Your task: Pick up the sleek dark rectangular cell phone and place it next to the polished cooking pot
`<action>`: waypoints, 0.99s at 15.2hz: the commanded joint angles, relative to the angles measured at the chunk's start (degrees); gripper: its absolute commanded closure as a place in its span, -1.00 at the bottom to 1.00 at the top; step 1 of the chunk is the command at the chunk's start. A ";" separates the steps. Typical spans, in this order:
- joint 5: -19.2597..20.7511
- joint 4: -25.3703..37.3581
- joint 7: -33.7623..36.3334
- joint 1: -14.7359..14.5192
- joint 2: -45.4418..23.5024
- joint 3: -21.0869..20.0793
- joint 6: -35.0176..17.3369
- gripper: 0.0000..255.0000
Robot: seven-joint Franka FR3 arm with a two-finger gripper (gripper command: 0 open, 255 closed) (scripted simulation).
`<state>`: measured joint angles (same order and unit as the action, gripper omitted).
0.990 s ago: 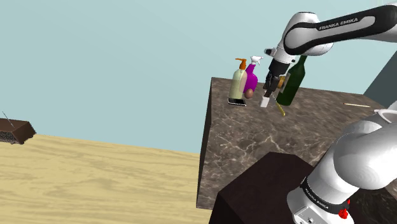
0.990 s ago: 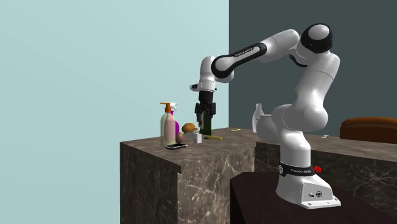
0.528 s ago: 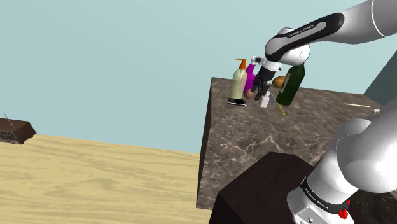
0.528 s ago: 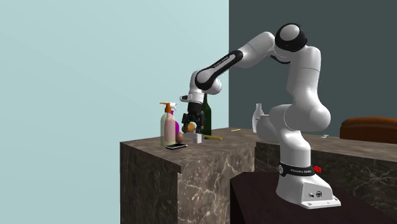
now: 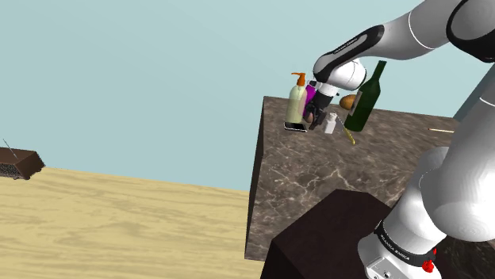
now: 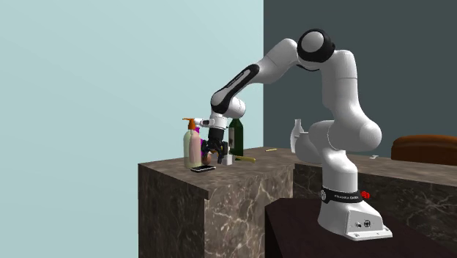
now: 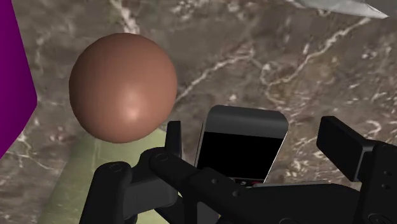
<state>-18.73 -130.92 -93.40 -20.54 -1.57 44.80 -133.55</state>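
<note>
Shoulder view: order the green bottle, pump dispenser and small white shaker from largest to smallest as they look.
Largest first: green bottle, pump dispenser, small white shaker. They stand close together, so nearness barely matters.

you had a brown ball (image 7: 123,87) beside a magenta bottle (image 7: 13,83) on the marble counter (image 5: 317,174); a green bottle (image 5: 361,107) stood upright near a pale pump bottle (image 5: 296,103).

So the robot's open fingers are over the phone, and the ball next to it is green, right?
No. The ball beside the phone is brown, not green; the wrist view shows it. The gripper is open over the phone.
</note>
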 commanded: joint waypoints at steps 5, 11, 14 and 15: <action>-3.54 -0.70 -2.55 -0.04 -2.76 -0.58 -2.11 -1.00; -3.64 -0.71 -2.62 -0.04 -2.84 -0.60 -2.16 1.00; -4.05 -0.32 -2.82 0.00 -3.29 -0.68 -2.03 1.00; -3.85 -0.44 -2.70 -0.02 -3.08 -0.64 -2.03 1.00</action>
<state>-22.59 -131.16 -96.10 -20.65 -4.46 44.06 -135.69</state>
